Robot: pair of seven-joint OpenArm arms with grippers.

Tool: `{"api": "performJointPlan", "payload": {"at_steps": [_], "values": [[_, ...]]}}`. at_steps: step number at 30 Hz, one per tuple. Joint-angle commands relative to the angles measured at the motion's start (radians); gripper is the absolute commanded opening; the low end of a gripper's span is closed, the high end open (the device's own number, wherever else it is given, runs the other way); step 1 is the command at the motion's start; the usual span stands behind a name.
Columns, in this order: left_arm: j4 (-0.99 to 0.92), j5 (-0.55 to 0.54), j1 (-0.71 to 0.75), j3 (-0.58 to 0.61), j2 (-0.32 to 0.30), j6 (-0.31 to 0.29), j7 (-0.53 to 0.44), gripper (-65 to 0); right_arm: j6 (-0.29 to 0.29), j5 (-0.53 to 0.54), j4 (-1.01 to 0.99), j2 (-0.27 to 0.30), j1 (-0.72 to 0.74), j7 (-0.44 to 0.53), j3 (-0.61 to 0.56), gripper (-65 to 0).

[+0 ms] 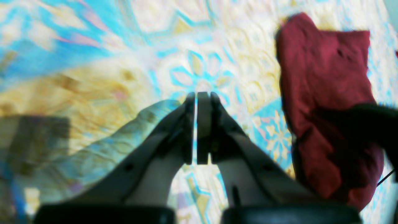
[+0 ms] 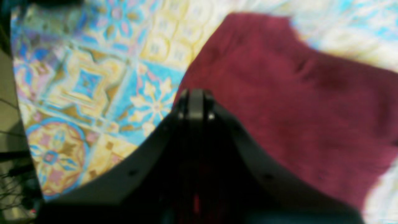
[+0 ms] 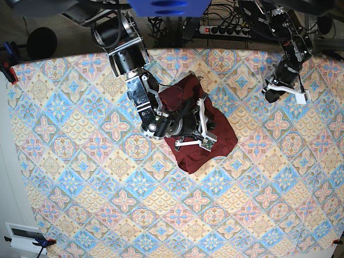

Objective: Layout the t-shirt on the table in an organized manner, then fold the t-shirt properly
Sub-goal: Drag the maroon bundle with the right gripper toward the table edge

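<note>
The dark maroon t-shirt [image 3: 189, 157] lies bunched in a compact heap at the middle of the patterned table [image 3: 107, 204]. My right gripper [image 3: 210, 128] hangs over the heap. In the right wrist view its jaws [image 2: 195, 102] are shut, with the tips at the left edge of the t-shirt [image 2: 295, 102]. I cannot tell whether cloth is caught between them. My left gripper [image 3: 270, 95] is far off at the table's back right. In the left wrist view it [image 1: 196, 124] is shut, empty, above bare table [image 1: 199, 71], with the t-shirt [image 1: 323, 84] to its right.
A power strip and cables [image 3: 226, 29] lie beyond the table's far edge. Clamps [image 3: 8, 67] hold the cloth at the left corner. A white box [image 3: 24, 236] sits off the table at the bottom left. The right arm [image 1: 367, 121] shows dark across the t-shirt in the left wrist view.
</note>
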Motion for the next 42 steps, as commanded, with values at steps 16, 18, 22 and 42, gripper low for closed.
{"api": "performJointPlan", "payload": {"at_steps": [16,18,22,42], "values": [[0.02,-0.026,-0.008,-0.003,-0.005,-0.008,-0.016,-64.7,0.002,0.012,-0.338,-0.01,0.085,0.198,0.106,-65.0],[0.02,-0.026,-0.008,-0.003,-0.005,-0.008,-0.018,-64.7,0.002,0.009,-0.34,0.005,0.082,0.198,0.163,-65.0],[0.02,-0.026,-0.01,-0.003,-0.005,-0.008,-0.018,-64.7,0.002,-0.048,-0.34,0.065,0.082,0.205,0.265,-65.0],[0.02,-0.026,-0.03,0.005,-0.005,-0.008,-0.016,-64.7,0.002,-0.063,-0.309,0.358,0.116,0.197,0.479,-65.0]]}}
